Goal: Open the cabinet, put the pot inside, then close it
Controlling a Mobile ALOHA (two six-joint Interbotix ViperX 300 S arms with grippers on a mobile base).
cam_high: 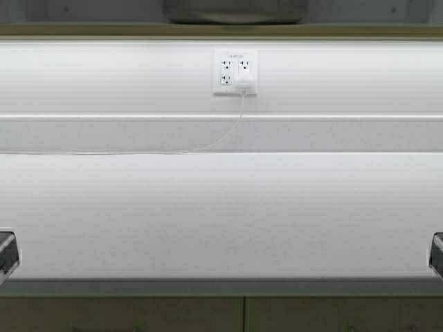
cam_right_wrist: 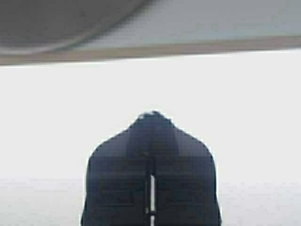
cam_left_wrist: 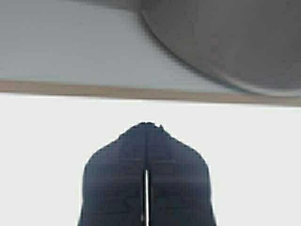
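In the high view, the left gripper [cam_high: 5, 253] and right gripper [cam_high: 437, 254] sat low, far below the pot [cam_high: 234, 12], which stood above the wall outlet [cam_high: 235, 71]. In each wrist view, the fingers [cam_left_wrist: 117, 188] [cam_right_wrist: 117, 188] were pressed together, grasping nothing, under the pot [cam_left_wrist: 225, 42] [cam_right_wrist: 61, 23].

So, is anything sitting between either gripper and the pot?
Nothing visible. The pot sits on the cabinet floor above; the left gripper and right gripper, both shut, face it across open space.
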